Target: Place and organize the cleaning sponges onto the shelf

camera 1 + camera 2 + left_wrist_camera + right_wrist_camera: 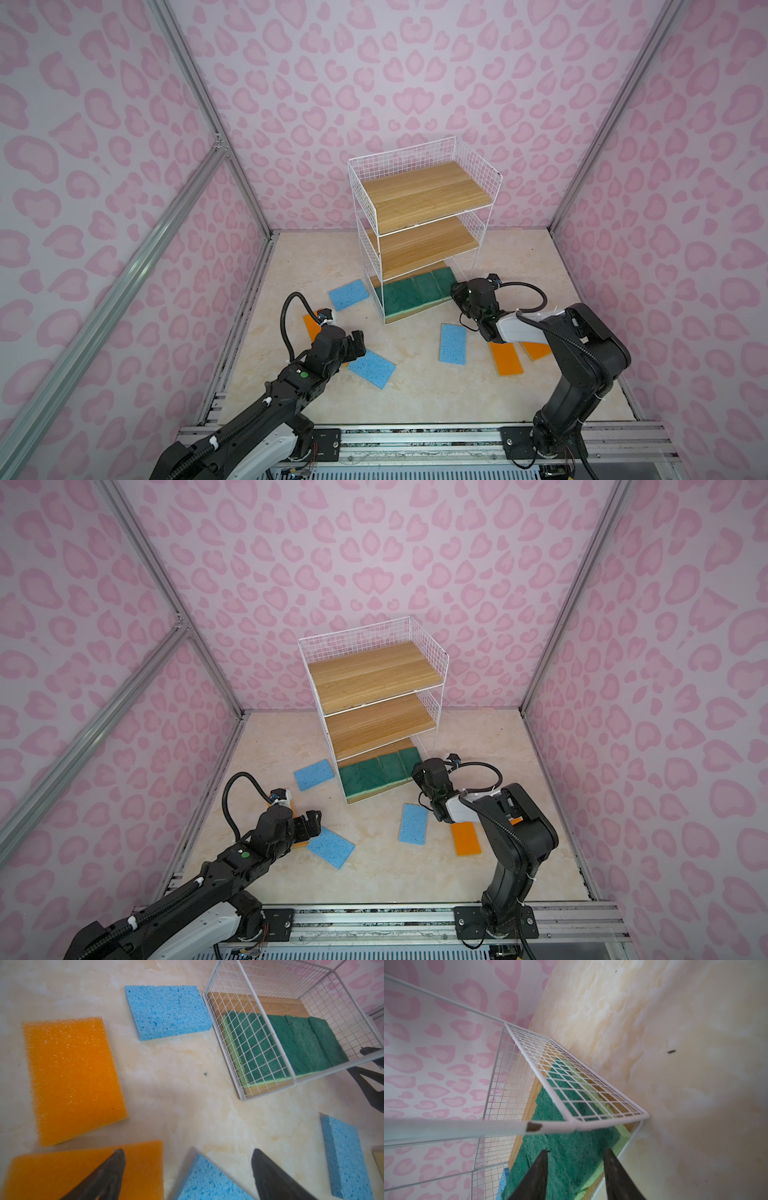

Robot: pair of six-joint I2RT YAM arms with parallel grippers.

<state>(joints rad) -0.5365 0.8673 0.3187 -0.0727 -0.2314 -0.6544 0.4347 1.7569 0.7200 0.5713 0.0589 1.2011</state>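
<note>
Beside the shelf (424, 191), right gripper (576, 1150) and left gripper (188, 1150) are hanging spread, empty; a blue sponge (372, 368) is looking soft, weightless: pinch across its width.

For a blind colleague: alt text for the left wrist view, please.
Four green sponges line the wire shelf's bottom board; three blue sponges and two orange sponges lie on the table by the open left gripper.
</note>
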